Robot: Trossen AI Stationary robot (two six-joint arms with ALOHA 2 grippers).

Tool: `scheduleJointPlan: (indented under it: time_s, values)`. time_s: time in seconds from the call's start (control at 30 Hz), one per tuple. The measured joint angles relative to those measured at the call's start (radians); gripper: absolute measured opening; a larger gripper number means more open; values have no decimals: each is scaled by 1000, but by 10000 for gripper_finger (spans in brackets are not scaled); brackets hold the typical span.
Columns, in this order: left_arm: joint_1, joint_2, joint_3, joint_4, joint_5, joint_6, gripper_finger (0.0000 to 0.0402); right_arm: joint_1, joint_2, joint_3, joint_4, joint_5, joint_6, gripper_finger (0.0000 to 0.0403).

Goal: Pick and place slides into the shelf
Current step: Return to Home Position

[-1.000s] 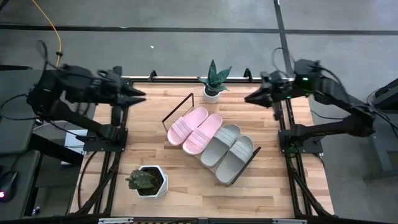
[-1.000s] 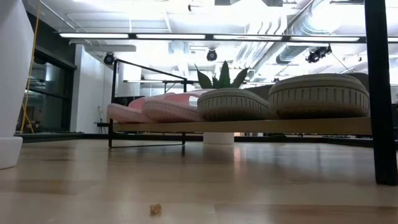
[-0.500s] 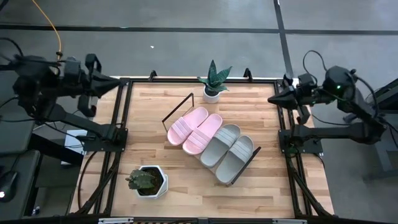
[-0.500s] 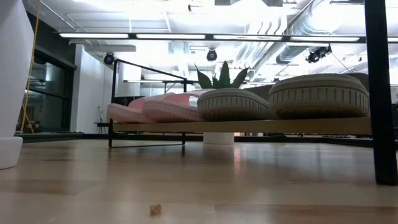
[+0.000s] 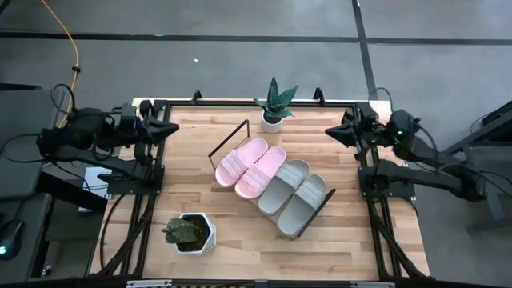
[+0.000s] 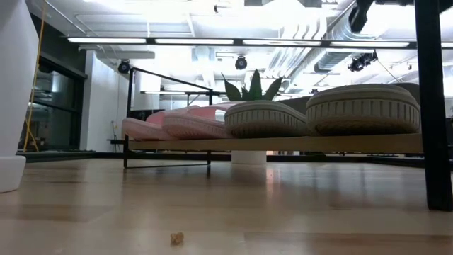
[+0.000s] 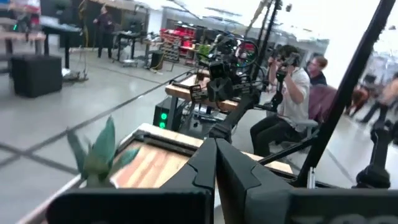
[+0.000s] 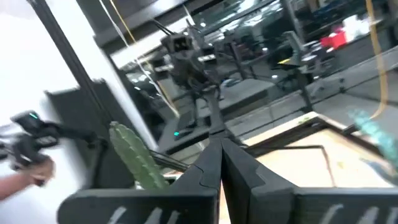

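Both pincers are closed tight and hold nothing: the left pincer (image 5: 171, 128) hangs at the surface's (image 5: 360, 240) left edge and the right pincer (image 5: 332, 132) just inside its right edge, tips pointing inward, well apart from everything. Between them the shelf (image 5: 230, 138) lies diagonally mid-surface with open wood all round. It carries four slides side by side, the pink slides (image 5: 250, 166) farther back and the grey slides (image 5: 294, 192) nearer. A leafy plant (image 5: 274, 108) stands near its far end, and a cactus pot (image 5: 189, 234) stands front-left. Only the low view shows the board raised on its frame and a crumb (image 6: 177, 239).
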Motion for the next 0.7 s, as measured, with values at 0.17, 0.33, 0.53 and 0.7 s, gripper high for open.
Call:
scheduleJointPlan:
  time_s: [0.17, 0.33, 0.53, 0.7]
  values:
    - [0, -135, -135, 5, -9, -82, 0, -105, 0, -141, 191, -130, 148, 0]
    - [0, -241, -265, 9, -58, -173, 0, -140, 1, -241, 269, -151, 233, 0]
    - [-1, -302, -427, 60, -48, -313, 0, -87, 0, -314, 339, -100, 286, 0]
    - [-1, -310, -525, 166, -36, -335, 0, 32, 0, -355, 375, 17, 280, 0]
